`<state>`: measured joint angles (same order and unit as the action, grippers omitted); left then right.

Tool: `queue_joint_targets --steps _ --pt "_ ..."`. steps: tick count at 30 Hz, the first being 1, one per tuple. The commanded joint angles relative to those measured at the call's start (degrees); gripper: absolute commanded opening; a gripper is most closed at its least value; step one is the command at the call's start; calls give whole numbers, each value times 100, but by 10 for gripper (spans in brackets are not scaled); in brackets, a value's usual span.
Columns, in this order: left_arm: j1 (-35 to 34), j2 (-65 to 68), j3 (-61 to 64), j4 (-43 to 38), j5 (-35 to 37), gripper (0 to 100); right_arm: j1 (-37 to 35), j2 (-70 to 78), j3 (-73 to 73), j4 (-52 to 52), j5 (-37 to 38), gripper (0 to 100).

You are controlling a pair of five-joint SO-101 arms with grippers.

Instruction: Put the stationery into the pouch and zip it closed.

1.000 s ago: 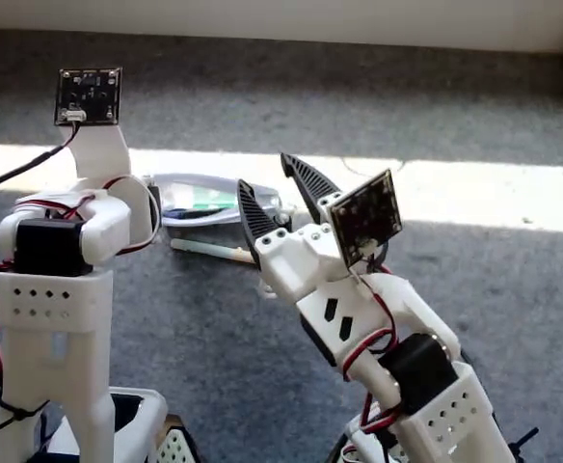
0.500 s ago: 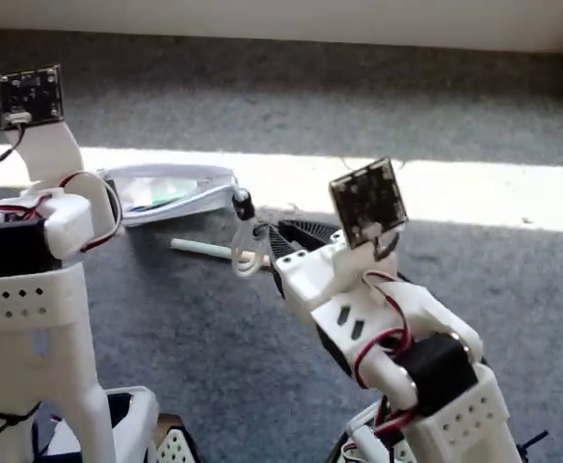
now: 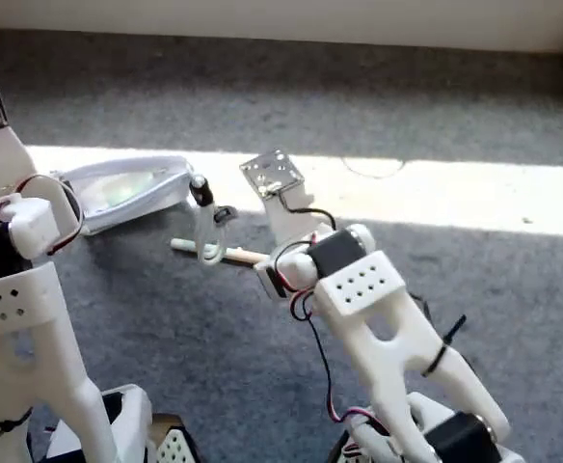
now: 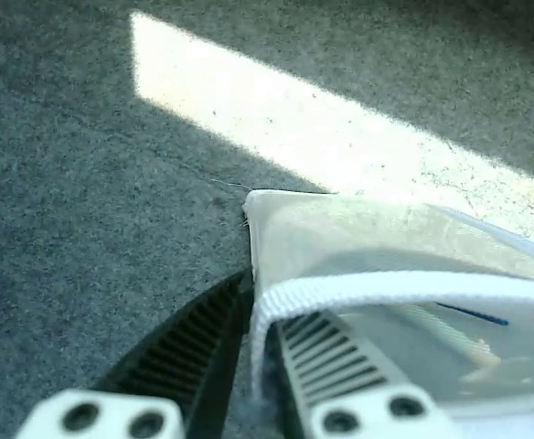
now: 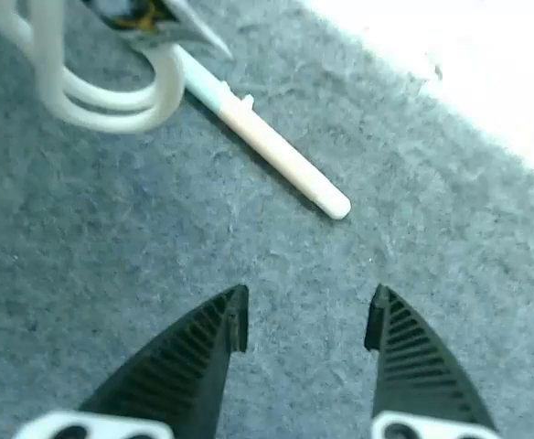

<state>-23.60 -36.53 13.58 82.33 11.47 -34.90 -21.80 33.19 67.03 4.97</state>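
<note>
**Pouch** (image 3: 125, 187): translucent and pale, held in the air, seen across the near edge of a sunlit band (image 3: 455, 193) on the desk (image 3: 214, 367). Through its wall the left wrist view shows faint contents, one with a blue line. Whether the zip is open cannot be told.

**Strap loop** (image 3: 205, 236): white and rounded, hanging from a dark fitting at the pouch end nearer the right arm. It hangs above the desk and crosses over one end of the pen.

**Pen** (image 3: 220, 253): slim, with a cream barrel and a pale green section toward the loop. It lies flat on the grey surface outside the pouch, below it on the near side. Its cream end points toward the right arm.

**Left claw** (image 4: 260, 306): narrow, its black ribbed jaws clamped on the pouch's white webbing edge at the end farthest from the loop.

**Right claw** (image 5: 308, 320): wide, jaws well spread with nothing between them. It hangs over bare desk near the pen's cream end and does not touch it.

**Desk**: grey with a carpet-like texture.
</note>
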Motion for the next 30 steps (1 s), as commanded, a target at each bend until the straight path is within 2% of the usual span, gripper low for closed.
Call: queue_joint_targets --steps 1,7,13,22,25,29,30 --pt "-347 -110 -92 -141 35 6 75 673 -462 -251 457 206" --pt "-356 -110 -84 -105 35 6 92 1640 -804 -936 598 206" --pt "-356 -110 -84 -105 35 6 136 2484 -1499 -936 1134 206" --pt "-356 -110 -75 -105 35 6 154 3380 -2053 -954 1169 204" --pt "-356 -110 -75 -105 35 6 242 3451 -2035 -954 1486 149" --pt "-356 -110 -75 -105 35 6 242 3442 -2018 -919 2092 4" --pt "-356 -110 -75 -114 35 6 242 3442 -2009 -857 2136 3"
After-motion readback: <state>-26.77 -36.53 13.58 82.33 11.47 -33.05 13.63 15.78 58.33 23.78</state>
